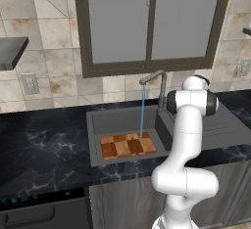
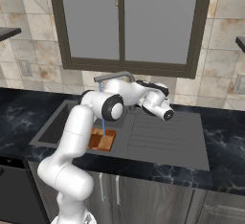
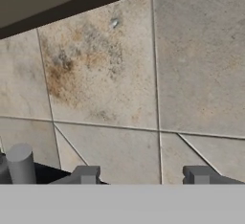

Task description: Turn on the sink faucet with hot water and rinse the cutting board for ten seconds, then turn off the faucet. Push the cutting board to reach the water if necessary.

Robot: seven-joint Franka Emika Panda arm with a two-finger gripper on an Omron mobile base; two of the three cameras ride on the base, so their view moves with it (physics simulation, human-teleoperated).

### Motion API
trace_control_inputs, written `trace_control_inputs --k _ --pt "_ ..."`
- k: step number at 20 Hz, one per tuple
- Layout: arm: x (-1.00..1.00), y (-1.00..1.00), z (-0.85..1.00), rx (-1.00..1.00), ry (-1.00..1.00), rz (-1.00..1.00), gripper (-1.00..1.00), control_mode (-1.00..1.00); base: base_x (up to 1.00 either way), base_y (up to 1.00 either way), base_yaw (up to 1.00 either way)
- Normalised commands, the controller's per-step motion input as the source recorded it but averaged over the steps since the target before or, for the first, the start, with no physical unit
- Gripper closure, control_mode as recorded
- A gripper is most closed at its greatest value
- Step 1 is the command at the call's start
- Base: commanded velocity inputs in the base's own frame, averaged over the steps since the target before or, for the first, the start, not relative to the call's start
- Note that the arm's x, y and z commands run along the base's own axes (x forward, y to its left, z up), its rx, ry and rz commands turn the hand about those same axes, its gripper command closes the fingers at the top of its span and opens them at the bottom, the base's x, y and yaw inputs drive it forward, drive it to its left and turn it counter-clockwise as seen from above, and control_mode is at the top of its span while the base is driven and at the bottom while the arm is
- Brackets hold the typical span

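- Sink faucet (image 1: 158,83): grey gooseneck, upright behind the sink at about 1 o'clock of the basin, spout angled out over the basin; running
- Water (image 1: 142,110): thin light-blue vertical stream falling from the spout tip onto the board's far right part
- Cutting board (image 1: 128,145): checkered tan and red-brown, lying flat on the basin floor, in the middle of its near part, at about 6 o'clock
- Sink (image 1: 98,125): dark grey recessed basin with ribbed drainboard at its 3 o'clock side
- Countertop (image 1: 39,149): black, marbled, around the sink
- Gripper (image 3: 142,176): two dark tips well apart with nothing between them, facing the tiled wall (image 3: 119,84); a grey cylinder (image 3: 20,163), at 9 o'clock of the tips, stands beside them
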Motion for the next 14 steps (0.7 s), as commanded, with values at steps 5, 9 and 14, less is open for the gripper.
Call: trace_control_inputs --k 5,9,14 --pt "0.24 0.5 0.08 0.0 0.0 0.0 -1.0 -1.0 0.0 0.0 0.0" --pt "0.24 0.52 0.08 0.0 0.0 0.0 -1.0 -1.0 0.0 0.0 0.0" --pt "0.23 0.59 0.07 0.0 0.0 0.0 -1.0 -1.0 0.0 0.0 0.0"
